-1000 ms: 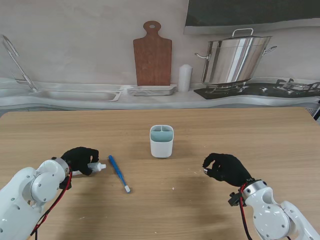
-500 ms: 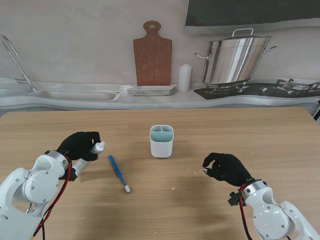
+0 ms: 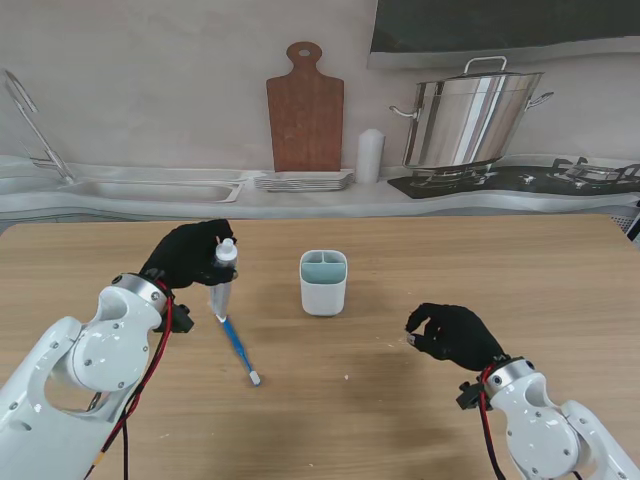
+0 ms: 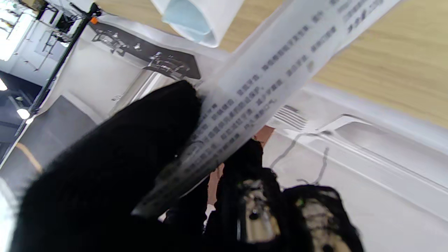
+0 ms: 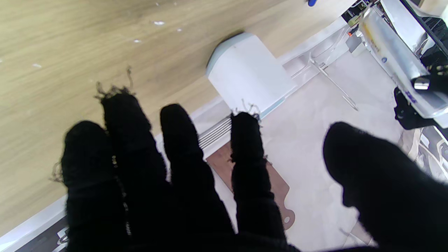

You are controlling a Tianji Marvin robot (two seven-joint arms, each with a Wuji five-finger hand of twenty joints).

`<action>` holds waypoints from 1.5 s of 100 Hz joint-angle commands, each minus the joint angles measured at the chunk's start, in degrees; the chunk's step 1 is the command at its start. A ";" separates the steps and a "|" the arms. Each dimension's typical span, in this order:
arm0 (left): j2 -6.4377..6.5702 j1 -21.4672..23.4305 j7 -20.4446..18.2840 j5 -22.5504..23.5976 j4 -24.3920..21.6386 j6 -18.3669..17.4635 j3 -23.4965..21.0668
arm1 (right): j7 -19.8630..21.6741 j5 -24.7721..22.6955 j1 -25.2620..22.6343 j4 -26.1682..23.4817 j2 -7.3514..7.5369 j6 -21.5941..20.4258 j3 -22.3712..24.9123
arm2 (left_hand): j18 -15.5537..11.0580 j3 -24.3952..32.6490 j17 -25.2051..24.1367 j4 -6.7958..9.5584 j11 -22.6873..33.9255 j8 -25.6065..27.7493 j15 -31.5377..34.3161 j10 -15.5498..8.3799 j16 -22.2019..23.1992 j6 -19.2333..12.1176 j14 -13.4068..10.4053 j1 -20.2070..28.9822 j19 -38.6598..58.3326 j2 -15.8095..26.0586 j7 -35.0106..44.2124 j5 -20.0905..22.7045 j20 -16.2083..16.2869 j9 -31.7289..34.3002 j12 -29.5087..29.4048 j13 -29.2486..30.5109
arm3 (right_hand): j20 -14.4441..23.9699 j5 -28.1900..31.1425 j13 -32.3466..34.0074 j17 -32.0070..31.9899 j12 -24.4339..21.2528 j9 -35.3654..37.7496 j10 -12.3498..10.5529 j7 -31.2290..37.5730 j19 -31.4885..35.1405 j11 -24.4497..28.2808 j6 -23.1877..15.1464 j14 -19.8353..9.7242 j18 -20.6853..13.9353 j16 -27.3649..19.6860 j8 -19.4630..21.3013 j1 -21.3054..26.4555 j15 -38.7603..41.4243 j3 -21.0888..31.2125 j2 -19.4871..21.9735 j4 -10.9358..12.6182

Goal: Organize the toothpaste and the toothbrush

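From the stand's view, the left hand [image 3: 188,255] is raised off the wooden table [image 3: 420,250] and grasps the toothpaste tube [image 3: 222,280], which hangs nearly upright with its white cap at the top and its flat tail just over the blue toothbrush [image 3: 238,347]. The toothbrush lies flat on the table, handle end farther from me and the white head nearer to me, to the left of the white holder cup [image 3: 323,282]. The cup stands upright near the table's middle, its light blue inside split by a divider into compartments. The right hand [image 3: 452,335] hovers low on the right, well apart from the cup, fingers loosely curled and holding nothing. Behind the table a cutting board [image 3: 305,108], a steel pot [image 3: 475,115] and a sink [image 3: 150,188] line the counter. In the left wrist view, the gloved fingers [image 4: 140,140] pinch the tube [image 4: 266,80], whose printed side crosses the picture, with the cup [image 4: 206,17] beyond it. In the right wrist view, the right hand's fingers [image 5: 182,147] are spread apart and empty, the cup [image 5: 248,70] sits on the table ahead of them, and the tube [image 5: 395,63] shows far off in the other hand [image 5: 409,108]
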 commanded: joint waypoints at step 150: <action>-9.97 -24.71 15.74 -25.29 19.45 4.95 21.58 | -0.65 -0.85 0.11 -0.17 -0.46 -0.65 0.13 | -0.73 2.93 0.89 -0.99 11.49 4.26 4.66 2.43 -2.45 -3.53 2.48 4.95 13.58 16.70 3.85 4.27 2.09 8.80 1.33 -0.22 | 0.71 1.23 -1.10 -1.37 0.47 -0.59 0.72 0.27 -0.39 0.52 -0.45 0.37 4.98 0.40 -0.43 -0.15 -0.58 0.75 -0.35 -0.14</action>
